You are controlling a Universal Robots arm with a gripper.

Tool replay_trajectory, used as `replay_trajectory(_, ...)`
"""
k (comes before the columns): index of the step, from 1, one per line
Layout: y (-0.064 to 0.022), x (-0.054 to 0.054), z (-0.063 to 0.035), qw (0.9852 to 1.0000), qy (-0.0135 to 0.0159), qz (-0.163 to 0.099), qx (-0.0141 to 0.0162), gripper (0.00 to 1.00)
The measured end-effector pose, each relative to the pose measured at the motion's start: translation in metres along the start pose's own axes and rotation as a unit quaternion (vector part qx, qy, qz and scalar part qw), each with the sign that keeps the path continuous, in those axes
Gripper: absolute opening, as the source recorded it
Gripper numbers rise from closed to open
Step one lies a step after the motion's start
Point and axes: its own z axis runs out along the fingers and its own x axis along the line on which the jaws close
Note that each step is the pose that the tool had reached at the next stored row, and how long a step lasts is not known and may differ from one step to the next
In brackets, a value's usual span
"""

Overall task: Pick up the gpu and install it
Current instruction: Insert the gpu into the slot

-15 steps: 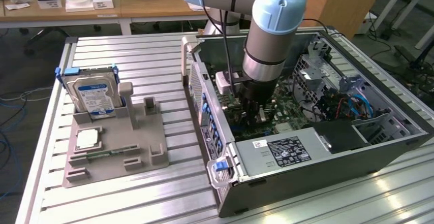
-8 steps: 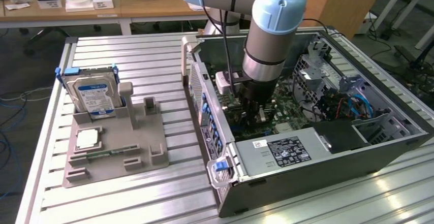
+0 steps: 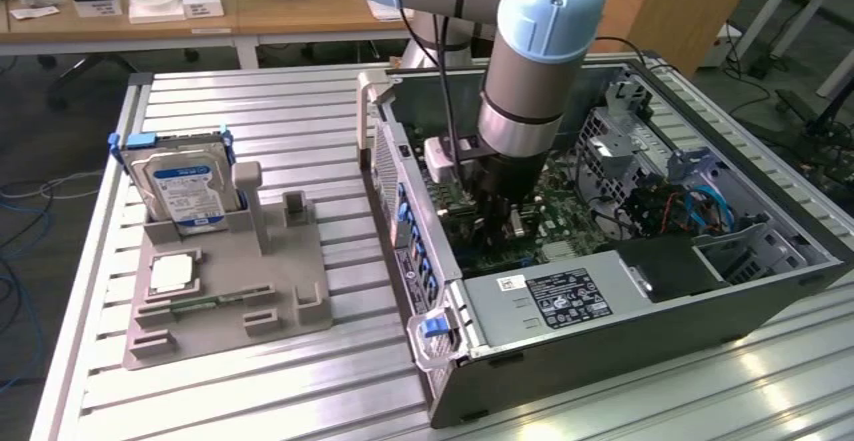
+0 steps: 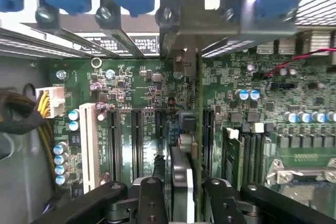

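Note:
The gpu (image 4: 181, 174) stands on edge on the green motherboard (image 4: 131, 82), seen edge-on as a thin dark card running toward the case's rear wall, with its grey metal bracket (image 4: 185, 61) up against the slot openings. My gripper (image 4: 184, 190) straddles the card's near end with one black finger (image 4: 152, 198) on each side; a thin gap shows beside the card, so the jaws are slightly open. In the exterior view the arm reaches straight down into the open computer case (image 3: 641, 311), and the gripper (image 3: 501, 223) sits low over the board.
Left of the case, a grey fixture (image 3: 227, 301) holds a hard drive (image 3: 187, 186) upright and a square silver processor chip (image 3: 174, 274). Inside the case are the power supply (image 3: 561, 301), blue cables (image 3: 701, 206), a white slot (image 4: 88, 145) and memory sticks (image 4: 247, 145).

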Motion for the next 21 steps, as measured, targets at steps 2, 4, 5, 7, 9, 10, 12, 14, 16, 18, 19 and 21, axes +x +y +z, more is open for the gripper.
replay_trajectory(2,-0.0004,0.0,-0.0077,1.0,0.0,0.0,0.0008,0.35)
replay_trajectory(4,-0.0009,-0.001,-0.0158,1.0,-0.0001,0.0,0.0017,0.35)
replay_trajectory(5,-0.0011,-0.001,-0.0199,1.0,-0.0001,0.0,0.0021,0.35)
replay_trajectory(7,-0.0015,-0.001,-0.0287,1.0,-0.0001,0.0,0.0025,0.35)
replay_trajectory(9,-0.002,-0.001,-0.0375,1.0,-0.0002,0.0,0.0029,0.35)
replay_trajectory(10,-0.0022,-0.002,-0.0413,1.0,-0.0002,0.0,0.0032,0.35)
replay_trajectory(12,-0.0025,-0.002,-0.0477,1.0,-0.0002,0.0,0.0042,0.35)
replay_trajectory(14,-0.0025,-0.002,-0.0486,1.0,-0.0003,0.0,0.0045,0.35)
replay_trajectory(16,-0.0025,-0.002,-0.0486,1.0,-0.0002,0.0,0.0045,0.34)
replay_trajectory(18,-0.0025,-0.002,-0.0487,1.0,-0.0002,0.0,0.0045,0.21)
replay_trajectory(19,-0.0025,-0.002,-0.0487,1.0,-0.0002,0.0,0.0045,0.21)
replay_trajectory(21,-0.0025,-0.002,-0.0487,1.0,-0.0002,0.0,0.0045,0.15)
